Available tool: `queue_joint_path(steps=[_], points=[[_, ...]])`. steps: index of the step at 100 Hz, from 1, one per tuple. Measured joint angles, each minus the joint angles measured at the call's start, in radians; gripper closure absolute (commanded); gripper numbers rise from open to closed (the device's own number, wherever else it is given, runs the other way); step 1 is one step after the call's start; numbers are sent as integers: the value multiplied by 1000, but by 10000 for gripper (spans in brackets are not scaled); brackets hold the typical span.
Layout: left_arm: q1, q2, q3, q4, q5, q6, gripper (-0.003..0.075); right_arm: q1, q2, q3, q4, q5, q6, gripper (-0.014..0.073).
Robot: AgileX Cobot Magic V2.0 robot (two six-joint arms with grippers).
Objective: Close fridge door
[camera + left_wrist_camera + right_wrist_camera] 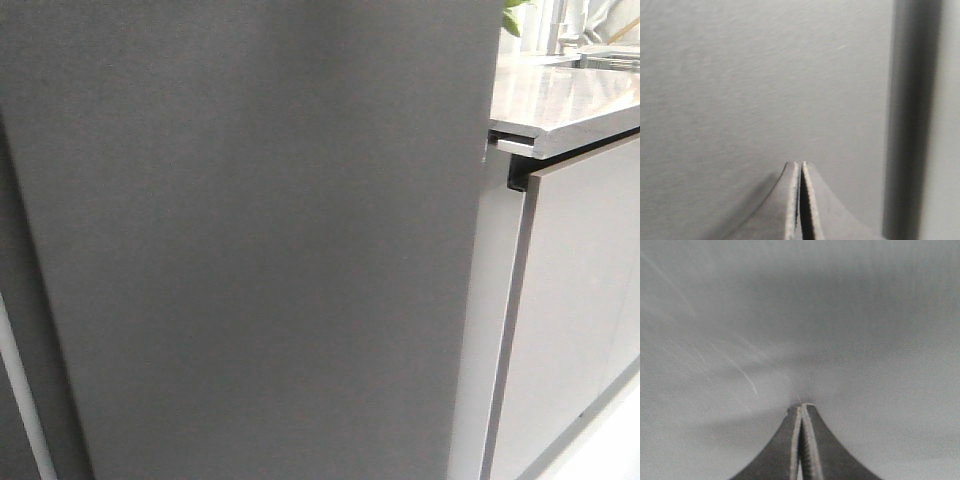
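The fridge door (250, 240) fills most of the front view with its matte dark grey outer face; its white inner side is hidden. No gripper shows in the front view. In the left wrist view my left gripper (800, 164) is shut and empty, its tips close to a flat grey face (750, 85) beside a dark vertical gap (912, 120). In the right wrist view my right gripper (802, 406) is shut and empty, its tips touching or almost touching a scratched grey surface (800, 330).
To the right of the door stand glossy light grey cabinet fronts (580, 320) under a pale countertop (560, 100). A green plant leaf (515, 15) and a sink edge (610, 55) show at the far right. A white strip (22, 400) runs down the left.
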Motion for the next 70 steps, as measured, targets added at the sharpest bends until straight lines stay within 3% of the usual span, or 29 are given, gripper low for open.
queue_joint_path(steps=[36,70], points=[[0,0,0,0,0,0,740,-1,-105,19,-76,-4,9,637],[0,0,0,0,0,0,740,-23,-550,305,-214,-3,106,636]])
